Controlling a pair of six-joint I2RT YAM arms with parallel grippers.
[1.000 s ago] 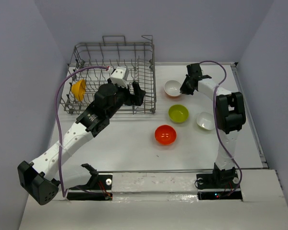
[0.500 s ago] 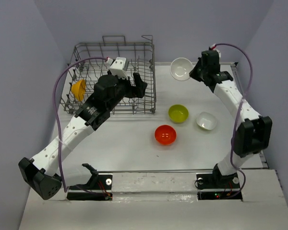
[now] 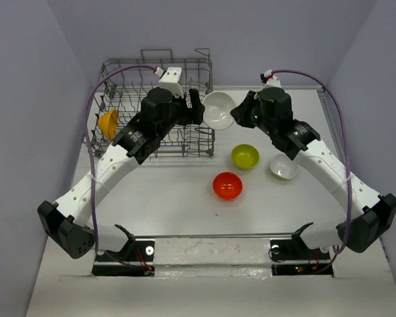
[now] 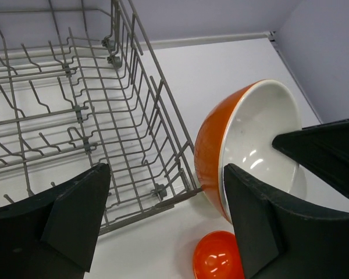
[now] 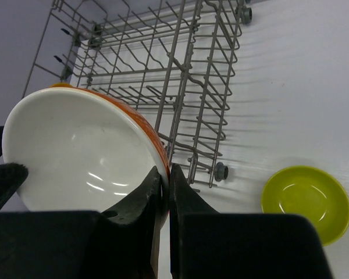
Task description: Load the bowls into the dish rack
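Observation:
My right gripper (image 3: 239, 113) (image 5: 164, 174) is shut on the rim of the white bowl with an orange-red outside (image 3: 218, 109) (image 4: 256, 139) (image 5: 81, 157). It holds the bowl tilted in the air beside the right end of the dish rack (image 3: 129, 72) (image 4: 134, 116) (image 5: 186, 70). My left gripper (image 3: 199, 112) (image 4: 166, 174) is open at the bowl's left edge, one finger lying across the bowl's white inside. A yellow-orange bowl (image 3: 108, 123) stands in the rack's left end. The lime green bowl (image 3: 245, 156) (image 5: 306, 200), red-orange bowl (image 3: 228, 185) (image 4: 218, 256) and plain white bowl (image 3: 283, 166) sit on the table.
The rack fills the far left of the white table (image 3: 185, 198), its upright tines well below the left gripper and raised handle loops at its far edge. Purple cables loop above each arm. Grey walls enclose the table on the far, left and right sides.
My right arm lifted the orange-outside bowl from the table and carried it left to the rack's right end. My left gripper swung up and right to meet it, staying open.

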